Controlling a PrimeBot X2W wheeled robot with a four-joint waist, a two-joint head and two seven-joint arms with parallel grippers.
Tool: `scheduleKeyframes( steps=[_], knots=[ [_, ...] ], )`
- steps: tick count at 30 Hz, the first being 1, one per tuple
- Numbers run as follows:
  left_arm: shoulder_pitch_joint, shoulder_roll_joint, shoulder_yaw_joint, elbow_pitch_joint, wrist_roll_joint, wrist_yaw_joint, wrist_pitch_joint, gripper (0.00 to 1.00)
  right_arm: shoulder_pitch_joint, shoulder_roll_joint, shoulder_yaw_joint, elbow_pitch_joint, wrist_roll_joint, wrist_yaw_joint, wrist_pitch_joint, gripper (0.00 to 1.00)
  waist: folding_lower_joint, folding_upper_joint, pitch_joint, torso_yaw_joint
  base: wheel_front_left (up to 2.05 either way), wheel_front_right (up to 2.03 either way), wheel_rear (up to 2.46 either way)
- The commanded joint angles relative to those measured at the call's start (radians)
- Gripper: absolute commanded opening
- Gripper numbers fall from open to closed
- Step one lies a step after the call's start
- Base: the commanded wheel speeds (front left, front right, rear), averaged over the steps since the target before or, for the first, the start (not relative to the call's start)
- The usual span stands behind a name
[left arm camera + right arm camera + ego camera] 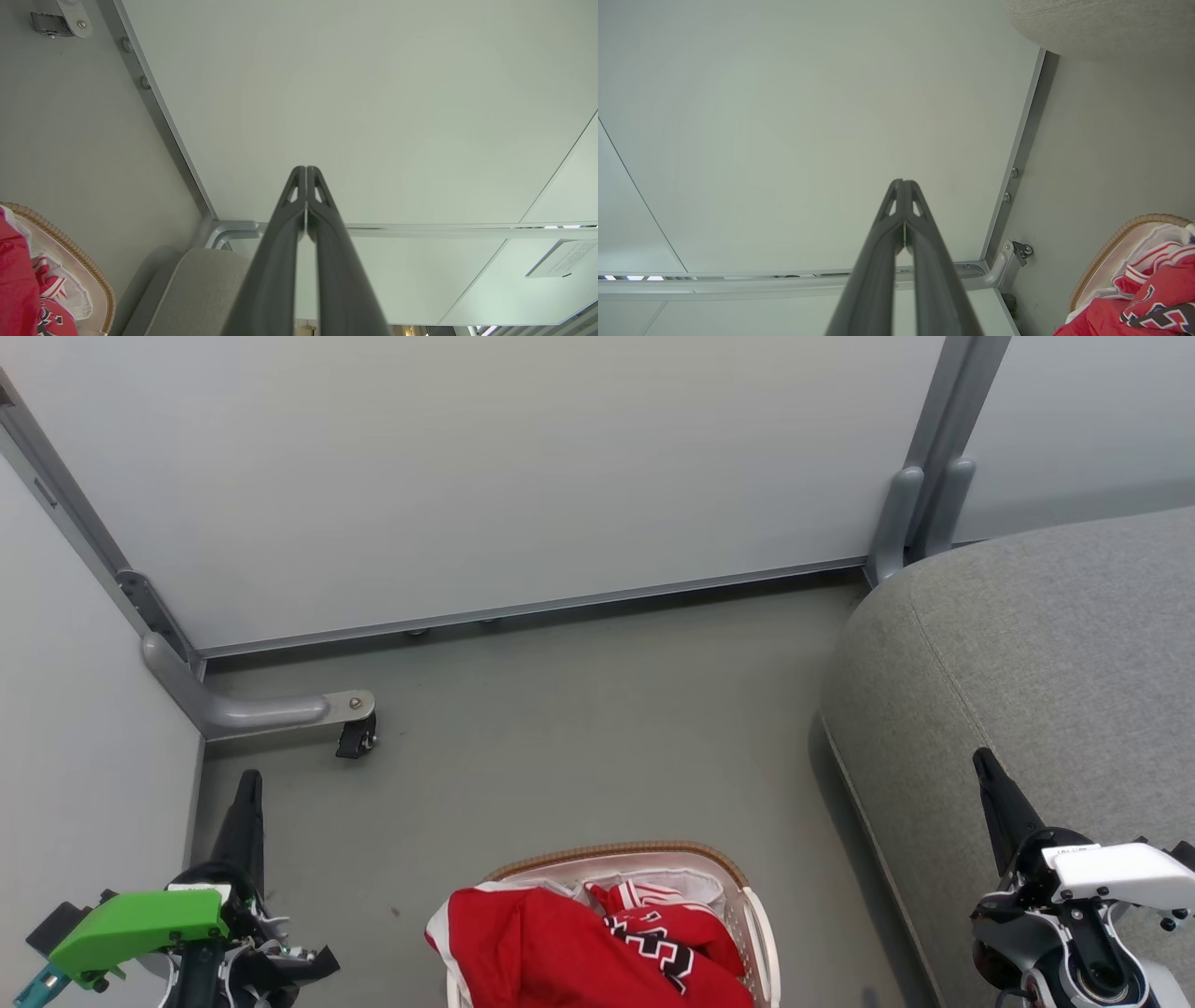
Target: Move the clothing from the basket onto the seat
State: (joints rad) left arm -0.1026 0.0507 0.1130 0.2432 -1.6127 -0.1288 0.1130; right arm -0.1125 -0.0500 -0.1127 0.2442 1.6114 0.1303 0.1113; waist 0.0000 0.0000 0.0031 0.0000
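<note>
The white basket (758, 924) with a brown woven rim sits on the floor at the bottom middle of the head view. Red clothing fills it: a jersey (551, 952) with black-and-white lettering and striped shorts (644, 896). The basket rim (70, 247) and clothing (18, 280) also show in the left wrist view, and the clothing (1148, 294) in the right wrist view. The grey seat (1027, 681) stands at the right. My left gripper (248, 784) is shut, left of the basket. My right gripper (982, 761) is shut, in front of the seat.
Pale partition walls (467, 476) close off the back and left. A grey metal foot with a black caster (355, 737) juts onto the floor at the left. Open grey floor (607, 728) lies between basket and wall.
</note>
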Motion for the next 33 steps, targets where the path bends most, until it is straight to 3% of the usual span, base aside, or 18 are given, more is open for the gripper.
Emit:
scheduleKeyframes(
  steps=[1,18,19,27,33],
  knots=[
    [-0.011,0.000,0.003,0.000,0.008,-0.004,0.001,0.00,0.009,-0.003,-0.003,0.000,-0.004,0.001,0.003,0.00,0.0000,0.0000,0.000,0.000,0.00,0.00,0.00],
    [-0.011,0.000,0.003,0.000,0.008,-0.004,0.001,0.00,0.009,-0.002,-0.003,0.000,-0.004,0.001,0.004,0.00,0.0000,0.0000,0.000,0.000,0.00,0.00,0.00],
    [0.001,-0.001,0.000,0.003,0.000,0.000,0.000,1.00,0.000,0.001,0.000,0.003,-0.001,0.000,0.000,1.00,0.0000,0.0000,0.000,0.000,0.00,0.00,0.00],
    [0.014,-0.005,-0.014,0.037,0.017,0.001,-0.023,1.00,0.009,-0.002,0.015,0.021,-0.025,0.000,-0.022,1.00,0.0000,0.0000,0.001,0.000,0.00,0.00,0.00],
    [0.004,0.005,-0.033,0.050,0.111,0.001,-0.054,1.00,-0.002,-0.028,0.041,0.023,-0.099,0.000,-0.054,1.00,0.0000,0.0000,0.003,0.000,0.00,0.00,0.00]
  ],
)
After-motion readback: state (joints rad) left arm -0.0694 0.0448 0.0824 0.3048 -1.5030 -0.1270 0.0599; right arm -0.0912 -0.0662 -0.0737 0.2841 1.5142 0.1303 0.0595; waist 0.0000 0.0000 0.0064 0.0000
